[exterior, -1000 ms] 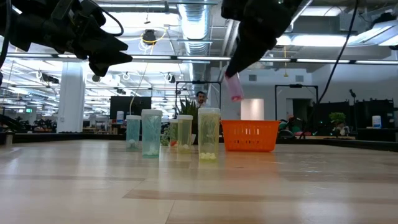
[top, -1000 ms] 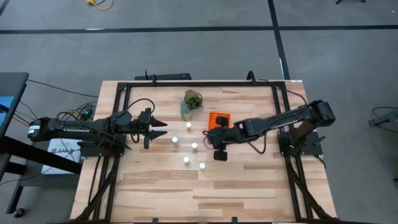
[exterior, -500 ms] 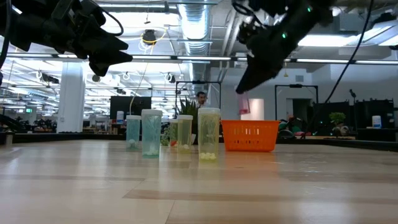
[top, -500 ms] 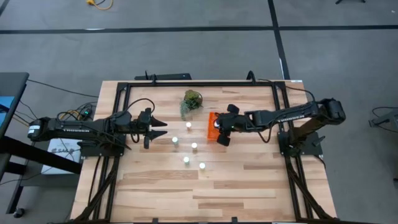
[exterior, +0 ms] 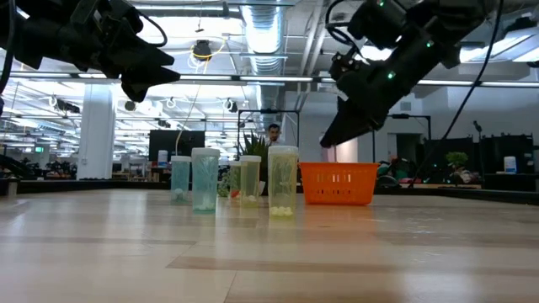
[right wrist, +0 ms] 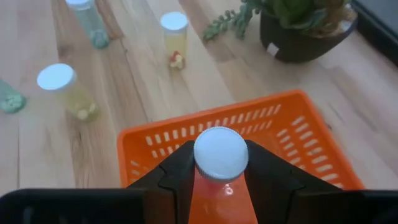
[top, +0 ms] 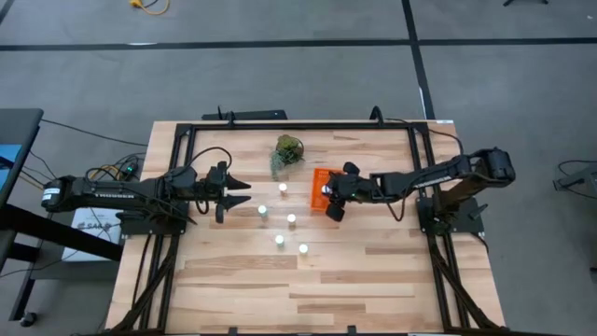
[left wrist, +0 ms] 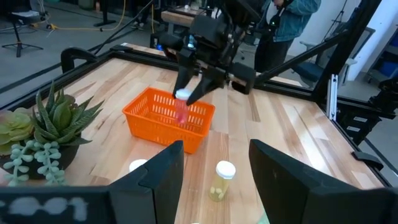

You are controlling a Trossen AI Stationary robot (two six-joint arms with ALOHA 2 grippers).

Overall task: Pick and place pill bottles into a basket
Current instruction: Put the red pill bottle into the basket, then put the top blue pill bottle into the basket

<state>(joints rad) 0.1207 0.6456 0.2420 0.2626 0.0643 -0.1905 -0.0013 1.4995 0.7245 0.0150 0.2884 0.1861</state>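
Observation:
The orange basket stands on the table right of centre; it also shows in the right wrist view. My right gripper is over it, shut on a pink pill bottle with a white cap, the bottle's lower end inside the basket. Several other white-capped bottles stand upright on the table left of the basket, among them one and another. My left gripper is open and empty, in the air left of the bottles. My right gripper pinches the pink bottle between its two fingers, on the sides just below the white cap. The fingers slant down from the table's right side. The bottle lies along them, cap toward the wrist, tilted and partly inside the basket.
A potted green plant stands just beyond the basket and bottles. A black frame runs around the table's edges. There is bare wood along the near half of the table. A person stands beyond the table.
My right gripper has carried the pink bottle from beside the basket's near left corner toward the far edge, over the basket, turning as it went. It has then come down, so the bottle now hangs lower, partly inside the basket.

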